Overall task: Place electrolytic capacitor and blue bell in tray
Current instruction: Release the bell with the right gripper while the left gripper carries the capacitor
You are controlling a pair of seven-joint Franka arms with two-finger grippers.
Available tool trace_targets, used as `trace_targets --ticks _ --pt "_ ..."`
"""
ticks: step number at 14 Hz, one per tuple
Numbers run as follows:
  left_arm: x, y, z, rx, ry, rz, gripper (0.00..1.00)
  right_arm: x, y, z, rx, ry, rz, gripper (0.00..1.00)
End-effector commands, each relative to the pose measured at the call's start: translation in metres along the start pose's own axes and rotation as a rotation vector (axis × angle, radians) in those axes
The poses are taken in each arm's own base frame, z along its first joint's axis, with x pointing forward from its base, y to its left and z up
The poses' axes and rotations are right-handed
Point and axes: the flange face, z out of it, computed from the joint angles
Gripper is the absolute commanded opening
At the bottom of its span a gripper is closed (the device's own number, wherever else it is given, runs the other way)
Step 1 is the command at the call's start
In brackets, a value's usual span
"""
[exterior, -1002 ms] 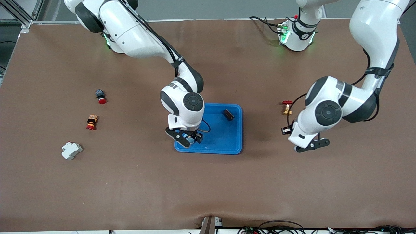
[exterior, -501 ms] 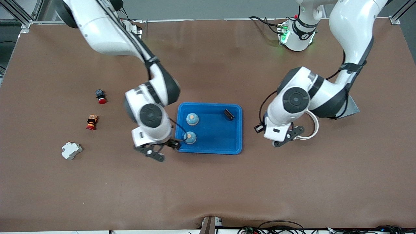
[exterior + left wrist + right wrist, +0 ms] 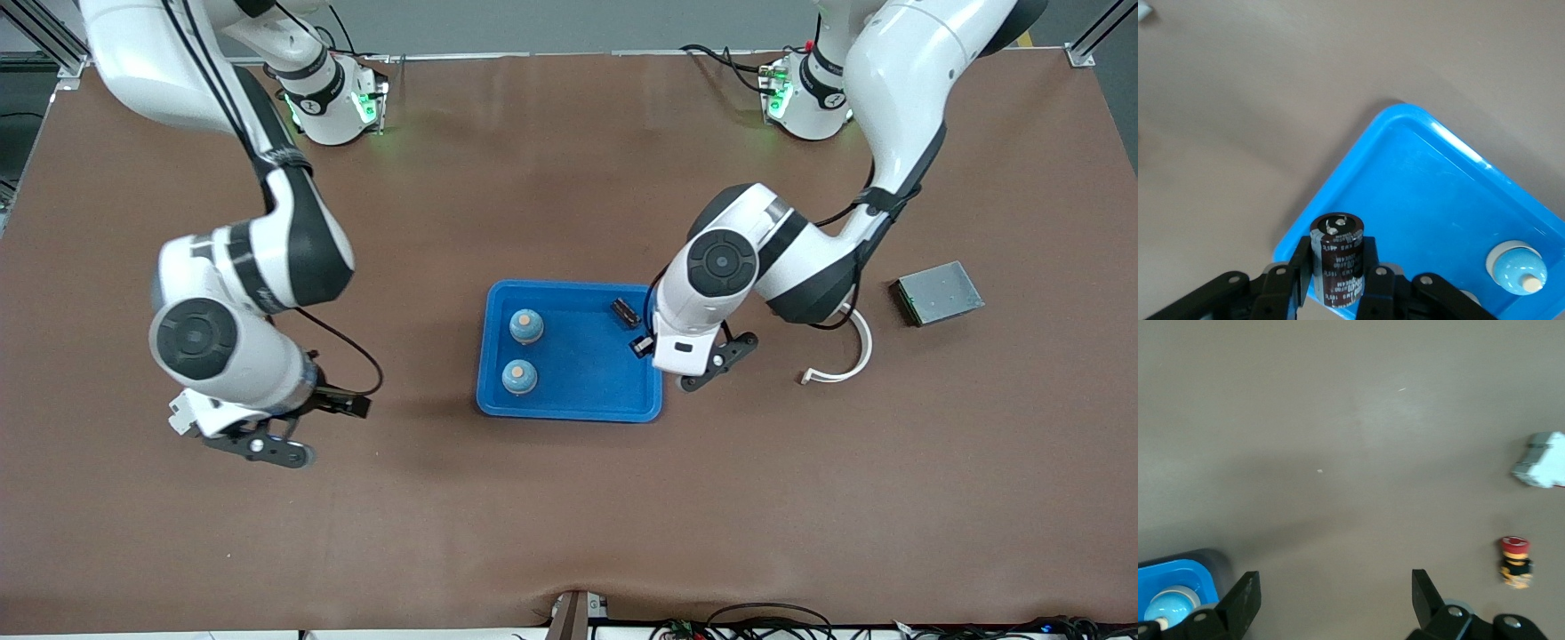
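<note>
The blue tray (image 3: 587, 373) lies mid-table with two blue bells (image 3: 526, 326) (image 3: 519, 377) and a small dark part (image 3: 626, 312) in it. My left gripper (image 3: 716, 363) hangs over the tray's rim at the left arm's end. In the left wrist view it (image 3: 1337, 267) is shut on an upright dark brown electrolytic capacitor (image 3: 1338, 257) above a corner of the tray (image 3: 1425, 193), with one bell (image 3: 1518, 267) farther in. My right gripper (image 3: 258, 444) is open and holds nothing over bare table toward the right arm's end; the right wrist view shows its jaws wide apart (image 3: 1331, 600).
A grey metal box (image 3: 938, 292) and a white curved piece (image 3: 840, 364) lie toward the left arm's end. The right wrist view shows a white block (image 3: 1541, 460), a red and yellow button (image 3: 1515, 561) and the tray's corner (image 3: 1171, 577).
The right gripper left a second bell in the tray and swung off toward the right arm's end. The left arm carried the capacitor in to the tray's rim.
</note>
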Motion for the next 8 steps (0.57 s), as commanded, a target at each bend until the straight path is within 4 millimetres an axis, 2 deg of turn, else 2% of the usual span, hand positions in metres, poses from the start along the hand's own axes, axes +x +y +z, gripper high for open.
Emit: trace_targets --ticks 1,2,4,5,8 --pt "0.002 0.013 0.013 -0.034 0.013 -0.007 0.0 -0.01 0.04 -0.035 -0.005 -0.012 -0.054 1.0" --pt "0.001 0.016 0.018 -0.042 0.019 -0.006 0.0 -0.012 0.06 -0.054 -0.007 -0.016 -0.09 1.0" --pt "0.001 0.02 0.037 -0.053 0.03 -0.006 0.0 -0.02 0.083 -0.092 -0.007 0.012 -0.085 1.0" --pt "0.003 0.023 0.047 -0.062 0.04 -0.007 0.0 -0.018 0.098 -0.102 -0.012 0.028 -0.07 1.0" --pt "-0.009 0.031 0.068 -0.063 0.068 -0.026 0.0 -0.001 0.148 -0.109 0.004 0.045 -0.136 1.0"
